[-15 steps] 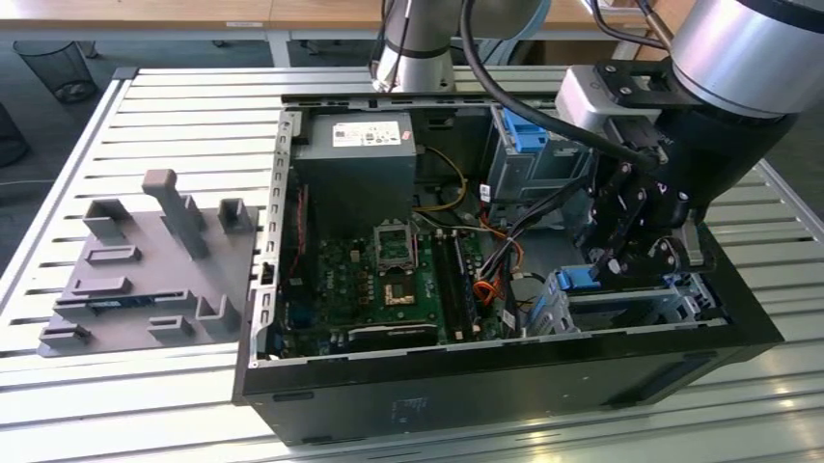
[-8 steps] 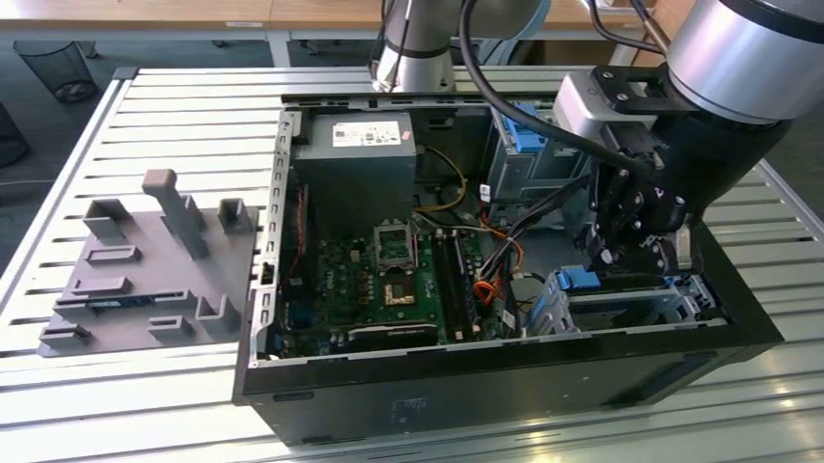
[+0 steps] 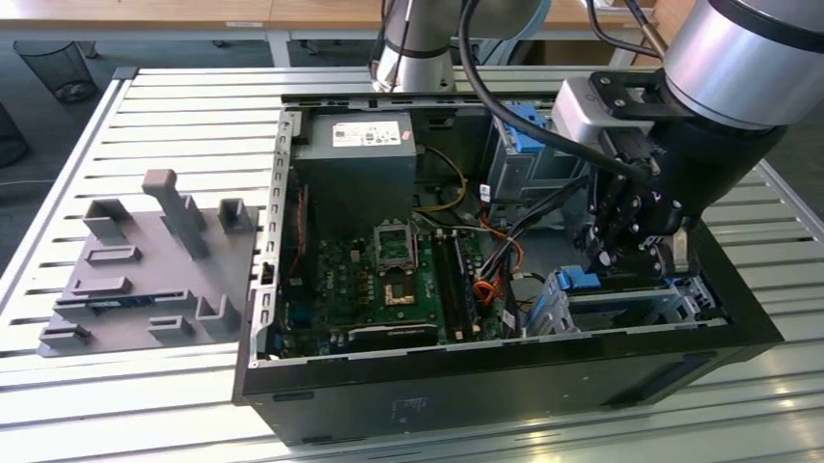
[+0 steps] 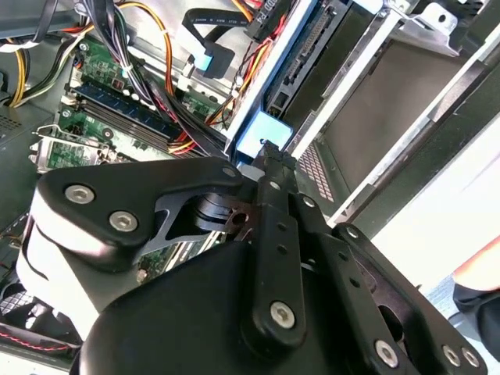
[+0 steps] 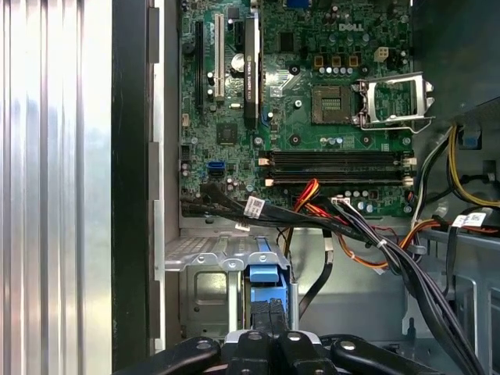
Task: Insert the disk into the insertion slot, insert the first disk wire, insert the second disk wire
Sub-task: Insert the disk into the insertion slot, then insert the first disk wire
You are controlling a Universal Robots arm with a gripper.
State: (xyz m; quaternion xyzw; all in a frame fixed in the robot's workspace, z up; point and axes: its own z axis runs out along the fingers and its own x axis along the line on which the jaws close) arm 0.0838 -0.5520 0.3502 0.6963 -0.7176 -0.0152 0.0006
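The disk (image 3: 580, 281) stands on edge in the insertion slot (image 3: 638, 304), a low silver cage at the case's corner on the exterior view's right. The bright blue frame (image 5: 266, 275) of the disk shows between the cage's metal walls (image 5: 205, 266). My gripper (image 3: 616, 262) hangs straight over it. In both wrist views its black fingers (image 5: 269, 308) lie close together, and their tips (image 4: 269, 152) rest against the blue frame's end (image 4: 266, 129). I see nothing between the fingers. Loose black and orange wires (image 5: 336, 226) lie beside the cage, one with a blue plug (image 4: 209, 58).
The open black computer case (image 3: 515, 362) lies on a slatted white table. Inside are a green motherboard (image 3: 386, 280), a grey power supply (image 3: 354, 159) and a taller grey bay with a blue tab (image 3: 522, 145). A grey fixture plate (image 3: 142, 270) sits on the exterior view's left.
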